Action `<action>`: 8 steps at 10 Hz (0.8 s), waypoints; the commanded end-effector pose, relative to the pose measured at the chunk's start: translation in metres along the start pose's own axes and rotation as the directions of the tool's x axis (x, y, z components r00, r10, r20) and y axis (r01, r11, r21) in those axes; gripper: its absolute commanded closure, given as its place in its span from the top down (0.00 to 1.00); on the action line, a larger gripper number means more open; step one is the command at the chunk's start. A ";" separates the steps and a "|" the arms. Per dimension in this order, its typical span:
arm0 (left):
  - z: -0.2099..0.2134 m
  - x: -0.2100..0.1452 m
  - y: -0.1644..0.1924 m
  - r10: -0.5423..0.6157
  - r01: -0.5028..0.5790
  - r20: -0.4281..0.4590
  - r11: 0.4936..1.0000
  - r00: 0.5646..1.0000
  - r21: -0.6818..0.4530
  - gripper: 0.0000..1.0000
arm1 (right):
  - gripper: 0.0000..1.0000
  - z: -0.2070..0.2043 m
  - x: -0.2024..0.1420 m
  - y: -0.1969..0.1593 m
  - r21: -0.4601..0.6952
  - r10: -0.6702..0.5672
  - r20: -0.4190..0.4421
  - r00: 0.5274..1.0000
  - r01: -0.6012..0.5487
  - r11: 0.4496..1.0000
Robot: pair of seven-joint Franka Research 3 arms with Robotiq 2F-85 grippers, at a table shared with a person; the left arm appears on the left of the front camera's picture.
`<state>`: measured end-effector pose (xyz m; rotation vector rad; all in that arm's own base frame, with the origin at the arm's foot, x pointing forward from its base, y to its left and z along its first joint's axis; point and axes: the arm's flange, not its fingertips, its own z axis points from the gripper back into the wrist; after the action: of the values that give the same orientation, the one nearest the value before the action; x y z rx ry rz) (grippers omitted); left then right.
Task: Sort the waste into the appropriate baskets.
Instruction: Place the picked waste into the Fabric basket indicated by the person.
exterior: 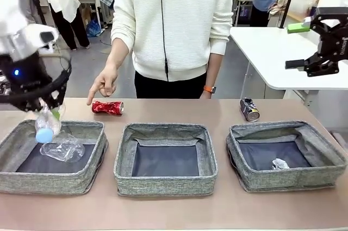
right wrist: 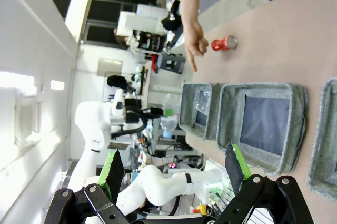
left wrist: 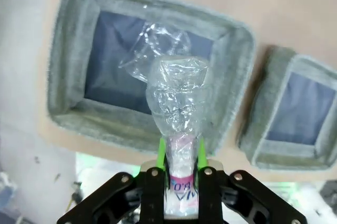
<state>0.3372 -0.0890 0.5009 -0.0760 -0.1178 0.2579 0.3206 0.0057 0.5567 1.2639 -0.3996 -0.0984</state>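
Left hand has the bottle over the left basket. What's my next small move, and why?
Probably open the left hand and let go: the clear plastic bottle hangs above the left basket, where the clear plastic cup already lies.

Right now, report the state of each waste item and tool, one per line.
left tool: shut on the clear plastic bottle, over the left basket.
clear plastic bottle: crushed, held cap down.
clear plastic cup: crumpled, lying in the left basket.
red can: crushed, lying on the table.
dark can: on the table behind the right basket.
paper ball: crumpled, in the right basket.
right tool: open, holding nothing.
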 end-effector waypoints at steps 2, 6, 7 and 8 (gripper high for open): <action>-0.024 0.013 0.011 0.076 -0.075 0.012 0.993 0.997 -0.089 0.22 | 1.00 0.000 0.000 0.003 -0.001 -0.019 -0.004 1.000 0.019 1.000; -0.031 0.016 0.007 0.087 -0.087 -0.002 0.991 0.996 -0.099 0.22 | 1.00 0.000 0.000 0.003 -0.001 -0.019 -0.004 1.000 0.019 1.000; -0.031 0.016 0.007 0.087 -0.087 -0.003 0.991 0.996 -0.097 0.22 | 1.00 0.000 0.000 0.003 -0.001 -0.019 -0.004 1.000 0.019 1.000; -0.032 0.016 0.008 0.082 -0.081 -0.002 0.992 0.997 -0.097 0.75 | 1.00 0.000 0.000 0.003 -0.001 -0.019 -0.004 1.000 0.019 1.000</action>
<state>0.3530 -0.0781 0.4705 -0.1604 -0.1277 0.3470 0.3206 0.0057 0.5567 1.2640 -0.3996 -0.0984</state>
